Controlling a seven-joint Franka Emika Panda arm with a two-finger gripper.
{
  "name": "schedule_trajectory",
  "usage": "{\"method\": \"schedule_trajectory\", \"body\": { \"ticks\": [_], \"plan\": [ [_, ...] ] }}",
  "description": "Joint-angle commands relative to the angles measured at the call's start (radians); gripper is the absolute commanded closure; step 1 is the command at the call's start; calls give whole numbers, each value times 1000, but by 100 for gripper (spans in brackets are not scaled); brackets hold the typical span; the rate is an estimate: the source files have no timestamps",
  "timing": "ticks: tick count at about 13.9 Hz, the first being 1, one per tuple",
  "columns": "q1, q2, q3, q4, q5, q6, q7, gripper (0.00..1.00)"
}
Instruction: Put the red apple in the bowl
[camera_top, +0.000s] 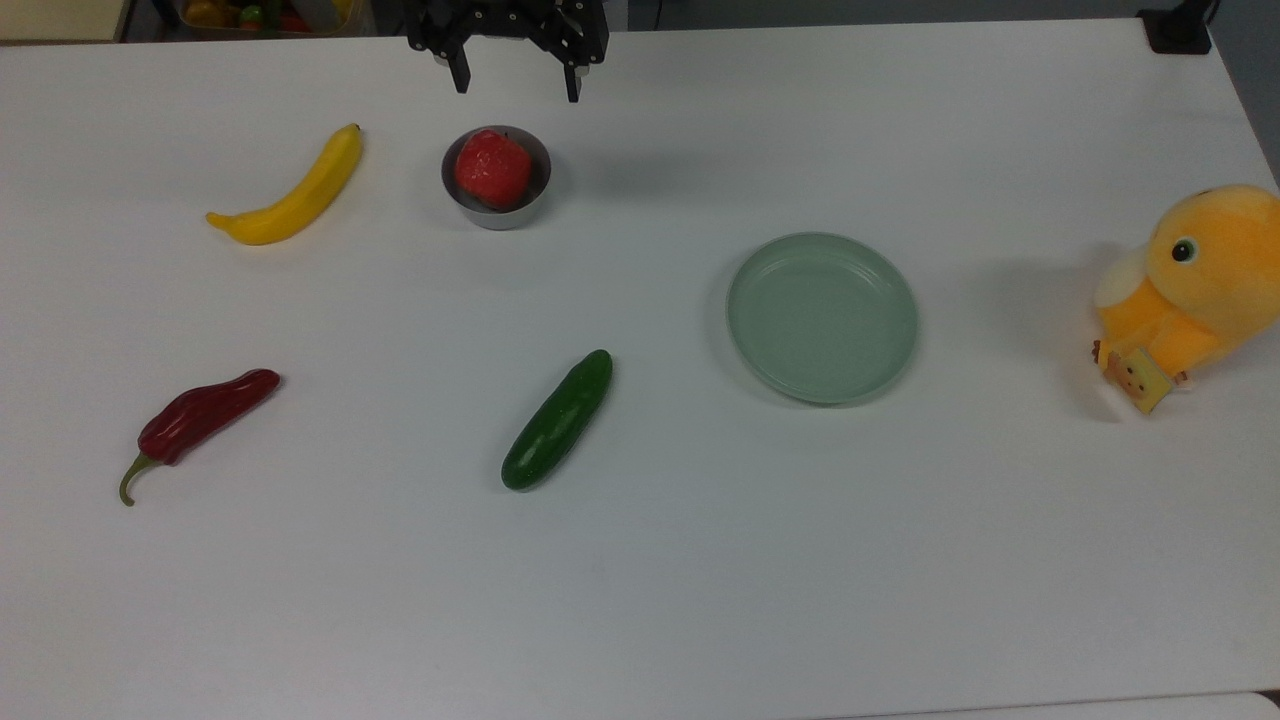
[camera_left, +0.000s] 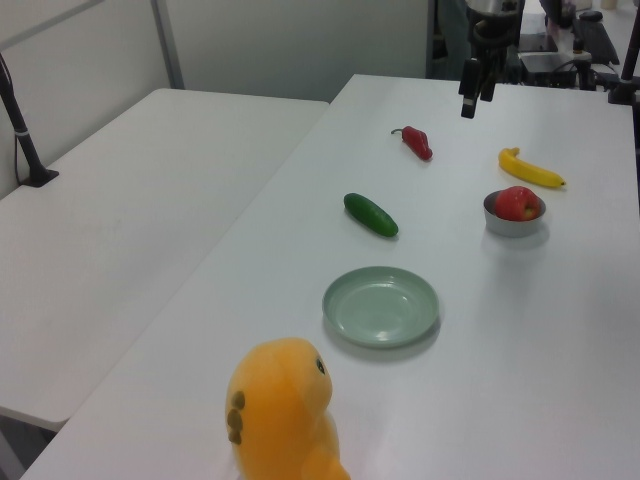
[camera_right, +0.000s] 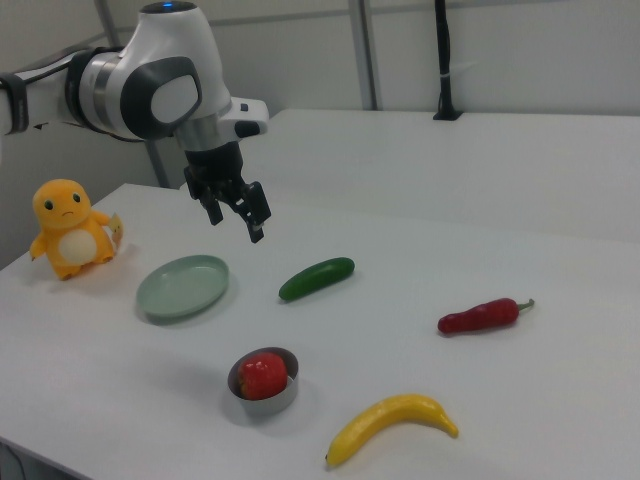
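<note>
The red apple (camera_top: 492, 166) (camera_left: 517, 203) (camera_right: 263, 375) rests inside the small grey bowl (camera_top: 497, 212) (camera_left: 509, 225) (camera_right: 268, 402) and fills most of its width. My gripper (camera_top: 516, 82) (camera_left: 474, 100) (camera_right: 236, 219) hangs high above the table, lifted well clear of the bowl, with its black fingers spread open and nothing between them. In the top view it sits at the top edge, just beyond the bowl.
A yellow banana (camera_top: 295, 190) lies on the top view's left of the bowl. A dark red chili (camera_top: 195, 417), a green cucumber (camera_top: 558, 418), a pale green plate (camera_top: 822, 388) and an orange plush toy (camera_top: 1190, 285) are spread over the white table.
</note>
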Motion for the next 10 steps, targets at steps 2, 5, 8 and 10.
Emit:
{"method": "schedule_trajectory", "body": {
  "ticks": [2, 5, 8, 10],
  "plan": [
    [14, 3, -6, -1, 32, -6, -42, 0],
    [13, 3, 5, -3, 30, -26, -81, 0],
    [13, 3, 7, -6, 26, -51, -158, 0],
    [14, 5, 8, -7, 12, -49, -183, 0]
  ]
}}
